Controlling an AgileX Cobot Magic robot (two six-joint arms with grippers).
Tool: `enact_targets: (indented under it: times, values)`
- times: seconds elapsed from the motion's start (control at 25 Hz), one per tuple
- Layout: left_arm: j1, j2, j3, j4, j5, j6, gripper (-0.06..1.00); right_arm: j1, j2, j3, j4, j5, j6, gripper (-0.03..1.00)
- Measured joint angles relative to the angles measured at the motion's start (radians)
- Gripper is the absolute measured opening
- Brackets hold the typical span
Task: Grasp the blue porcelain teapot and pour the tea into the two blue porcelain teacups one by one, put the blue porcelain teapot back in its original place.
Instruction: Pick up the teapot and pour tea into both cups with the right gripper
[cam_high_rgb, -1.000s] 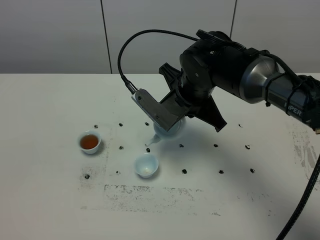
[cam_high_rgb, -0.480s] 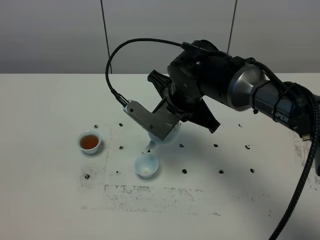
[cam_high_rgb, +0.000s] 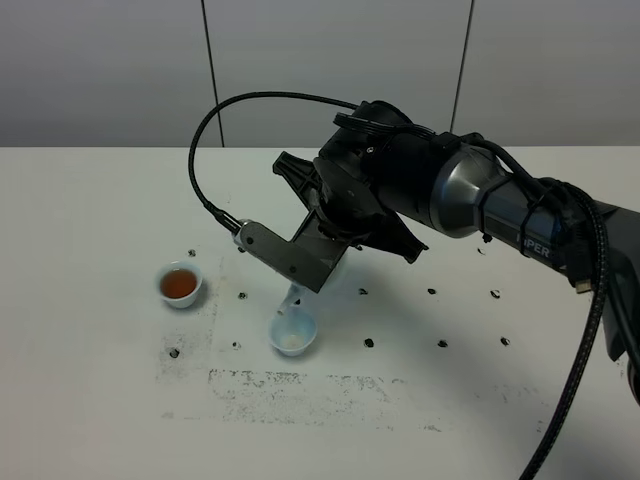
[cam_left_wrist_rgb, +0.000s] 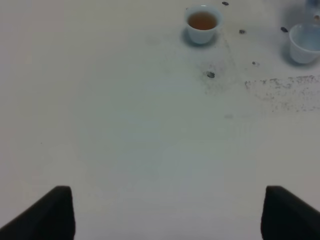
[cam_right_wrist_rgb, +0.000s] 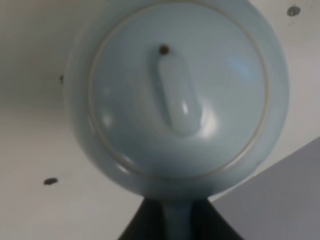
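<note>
1. Right pincer (cam_right_wrist_rgb: 177, 222) clenched on teapot (cam_right_wrist_rgb: 177, 95) handle; the teapot is pale blue and glossy, its domed lid has an oblong knob.
2. High view: spout (cam_high_rgb: 293, 297) tipped down just above right teacup (cam_high_rgb: 293, 333); left teacup (cam_high_rgb: 180, 285), well apart, holds brown tea.
3. Left pincer (cam_left_wrist_rgb: 167, 215) released over desk (cam_left_wrist_rgb: 125, 125).

Plain white table (cam_high_rgb: 100, 400), matte top, kinda grubby. A grid of small black dots (cam_high_rgb: 369, 343) runs across the middle of it, and there's a long smudgy grey scuff patch (cam_high_rgb: 300, 385) nearer the front edge, plus another worn streak over at the right side. Two things sit directly on it: a small pale blue cup with tea (cam_high_rgb: 180, 285), brown liquid nearly up to the rim, and a second cup (cam_high_rgb: 293, 333) of the same kind to its right, well apart, mostly pale inside. Both stand upright among the dots.
</note>
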Motion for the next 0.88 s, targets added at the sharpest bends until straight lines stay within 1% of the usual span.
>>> enact_targets:
  times: [0.28,0.56,0.88]
  values:
    - [0.000,0.000,0.000,0.000,0.000,0.000,0.76,0.000,0.001,0.000,-0.069,-0.002,-0.004,0.04]
    - [0.000,0.000,0.000,0.000,0.000,0.000,0.76,0.002,0.001,0.000,-0.083,0.005,-0.064,0.04]
    - [0.000,0.000,0.000,0.000,0.000,0.000,0.76,0.021,0.001,0.000,-0.122,0.002,-0.075,0.04]
